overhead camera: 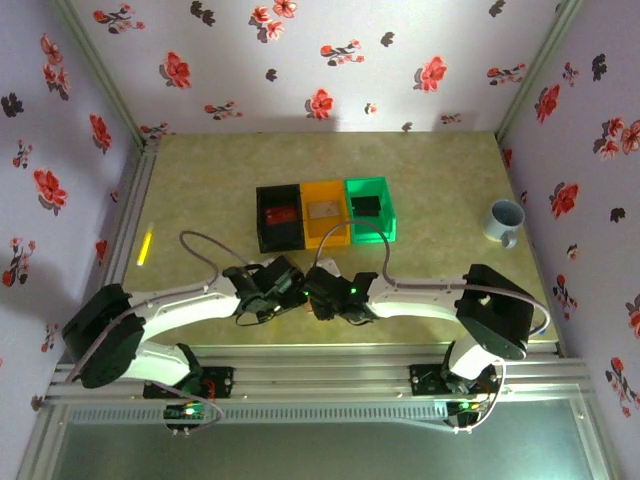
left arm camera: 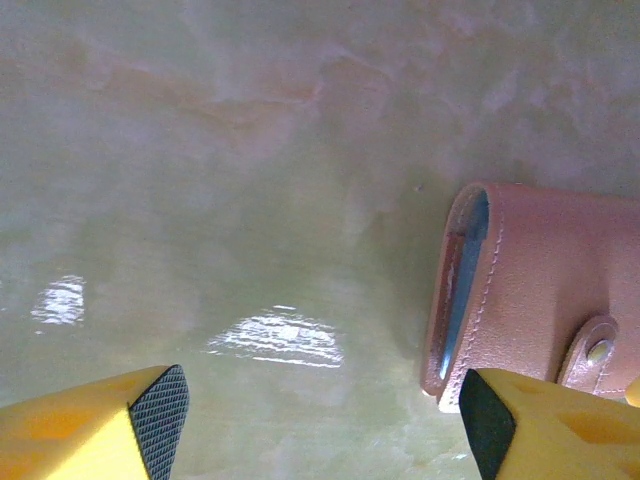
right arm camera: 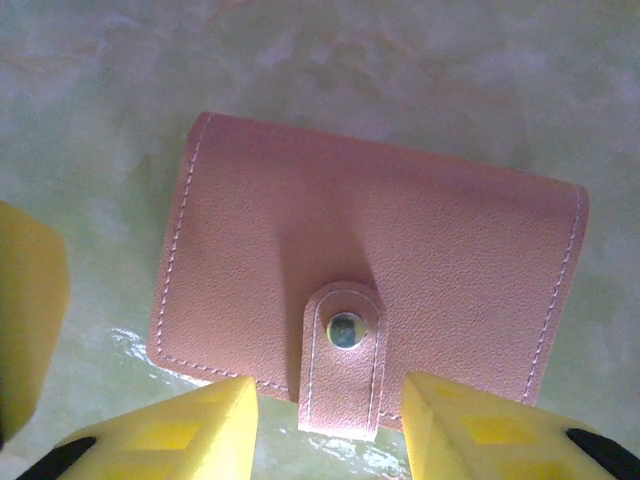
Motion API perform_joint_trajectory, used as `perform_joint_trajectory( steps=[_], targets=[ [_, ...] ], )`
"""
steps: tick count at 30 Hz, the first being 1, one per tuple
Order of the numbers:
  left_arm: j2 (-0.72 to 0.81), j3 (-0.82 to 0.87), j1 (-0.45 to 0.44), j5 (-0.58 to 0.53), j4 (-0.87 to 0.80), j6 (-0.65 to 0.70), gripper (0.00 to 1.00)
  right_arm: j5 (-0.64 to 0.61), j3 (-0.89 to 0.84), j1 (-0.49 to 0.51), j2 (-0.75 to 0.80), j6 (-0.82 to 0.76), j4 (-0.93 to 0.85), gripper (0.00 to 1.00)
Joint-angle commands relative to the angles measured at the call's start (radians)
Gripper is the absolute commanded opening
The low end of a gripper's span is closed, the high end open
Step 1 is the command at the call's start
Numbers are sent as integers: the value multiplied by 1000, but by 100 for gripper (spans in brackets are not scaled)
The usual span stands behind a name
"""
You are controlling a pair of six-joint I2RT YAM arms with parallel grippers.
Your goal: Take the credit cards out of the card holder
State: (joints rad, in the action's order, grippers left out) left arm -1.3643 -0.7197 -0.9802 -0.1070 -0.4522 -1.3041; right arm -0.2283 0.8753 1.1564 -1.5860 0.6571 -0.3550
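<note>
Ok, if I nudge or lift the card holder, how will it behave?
Likely slides rather than tips: the card holder lies flat and closed on the glossy table. Probably soft, flexing somewhat: stitched leather-like cover. The snap strap looks fastened, so it should stay shut when lifted.

The flat pink stitched-leather card holder runs off the left wrist view's right edge, its pale blue inside a sliver too thin to read. In the right wrist view the right gripper's yellow fingers cover parts of its near edge.
</note>
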Motion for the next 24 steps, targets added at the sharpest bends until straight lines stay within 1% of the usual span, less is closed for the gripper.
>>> perform_joint_trajectory(
  steps=[1, 5, 11, 15, 20, 24],
  targets=[
    [-26, -20, 10, 22, 38, -9, 76, -32, -22, -8, -21, 12, 43, 40],
    [-54, -15, 20, 35, 55, -13, 76, -21, -28, -14, -38, 17, 57, 39],
    [-104, -14, 29, 48, 54, -24, 76, 0, -75, -27, -52, 45, 105, 31],
    [-144, -16, 31, 65, 56, -31, 77, 26, -119, -34, -49, 56, 153, 22],
    [-200, -21, 31, 95, 71, -34, 77, 45, -155, -36, -39, 62, 189, 14],
    [-232, -14, 32, 109, 90, -41, 77, 57, -186, -36, 1, 61, 213, 7]
  ],
)
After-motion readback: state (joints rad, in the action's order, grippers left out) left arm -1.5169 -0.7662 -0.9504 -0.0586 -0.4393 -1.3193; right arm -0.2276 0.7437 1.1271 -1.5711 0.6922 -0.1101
